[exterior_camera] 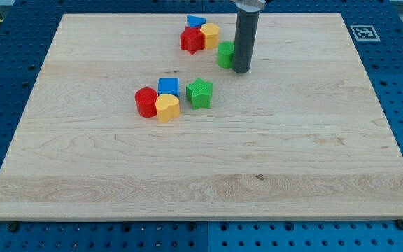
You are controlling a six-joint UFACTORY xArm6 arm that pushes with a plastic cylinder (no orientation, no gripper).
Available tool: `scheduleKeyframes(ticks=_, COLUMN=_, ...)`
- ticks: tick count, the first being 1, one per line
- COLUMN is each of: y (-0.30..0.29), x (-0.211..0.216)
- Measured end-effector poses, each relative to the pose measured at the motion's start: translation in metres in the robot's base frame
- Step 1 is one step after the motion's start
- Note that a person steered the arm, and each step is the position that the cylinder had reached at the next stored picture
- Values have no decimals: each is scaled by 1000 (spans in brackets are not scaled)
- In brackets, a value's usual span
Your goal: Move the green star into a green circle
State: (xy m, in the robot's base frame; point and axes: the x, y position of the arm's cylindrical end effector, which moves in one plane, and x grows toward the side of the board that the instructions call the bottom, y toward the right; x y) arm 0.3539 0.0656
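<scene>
The green star [199, 92] lies near the board's middle, just right of a blue cube [168, 87]. The green circle [225, 54] lies up and to the right of the star, partly hidden behind my rod. My tip [241, 70] rests on the board touching or just beside the green circle's right side, well above and right of the green star.
A red circle [146, 102] and a yellow heart [167, 107] sit left of the star, below the blue cube. A red star [192, 40], a yellow block [210, 33] and a blue triangle [196, 22] cluster at the top. The wooden board [208, 175] lies on a blue perforated table.
</scene>
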Motion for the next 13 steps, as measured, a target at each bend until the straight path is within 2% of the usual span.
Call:
scheduleKeyframes(ticks=2, y=-24, x=-27)
scheduleKeyframes(ticks=5, y=-31, x=-39)
scheduleKeyframes(ticks=6, y=-31, x=-30)
scheduleKeyframes(ticks=7, y=-31, x=17)
scheduleKeyframes(ticks=8, y=-28, x=19)
scheduleKeyframes(ticks=9, y=8, x=21)
scheduleKeyframes(ticks=10, y=31, x=64)
scheduleKeyframes(ticks=11, y=27, x=117)
scheduleKeyframes(ticks=12, y=-11, x=151)
scheduleKeyframes(ticks=13, y=-58, x=148)
